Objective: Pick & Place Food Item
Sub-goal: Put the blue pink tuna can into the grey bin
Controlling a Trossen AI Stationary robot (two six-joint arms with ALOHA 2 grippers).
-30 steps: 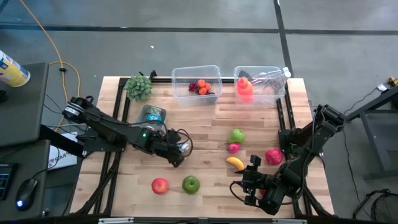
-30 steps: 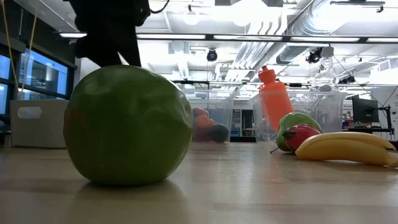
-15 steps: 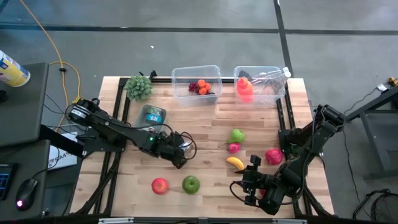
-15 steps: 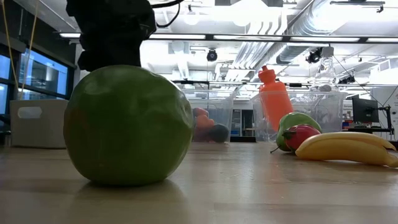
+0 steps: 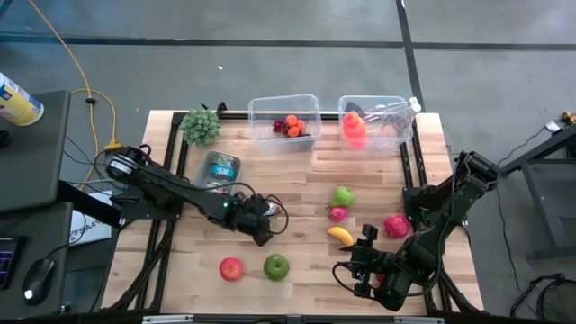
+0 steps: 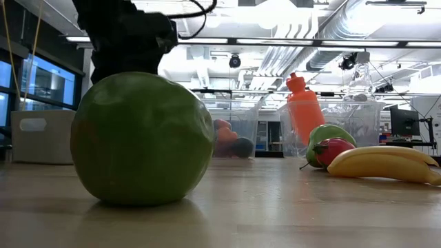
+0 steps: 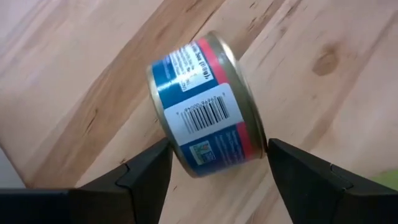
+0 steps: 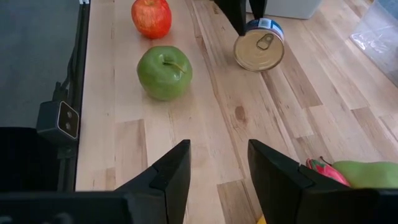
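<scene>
A tin can [image 7: 205,106] with a blue and red label sits on its side between the fingers of my left gripper [image 7: 217,155], which is shut on it over the table's middle [image 5: 261,223]. The right wrist view shows the can's gold lid [image 8: 260,45] just above or on the wood; I cannot tell which. A green apple [image 5: 276,265] and a red apple [image 5: 231,267] rest on the table nearer its front edge. My right gripper [image 8: 219,180] stands open at the front right [image 5: 357,268], with nothing between its fingers. My left gripper pinches the can between its two fingers, one on the flat bottom end [image 7: 163,146] and one on the lid's rim [image 7: 264,144]. The fingers slant down from the table's left side. The can lies sideways in the hold, its barcode facing the wrist.
At the far edge stand two clear tubs, one [image 5: 284,123] with small fruit and one [image 5: 375,121] with an orange bottle. A green plant and a grey bin stand at the far left. A banana [image 5: 339,235], a green fruit [image 5: 343,195] and red fruits [image 5: 395,225] lie right of centre.
My left gripper has sunk toward the table with the can, drifting a little toward the right and the near edge. Its hold on the can is unchanged.
</scene>
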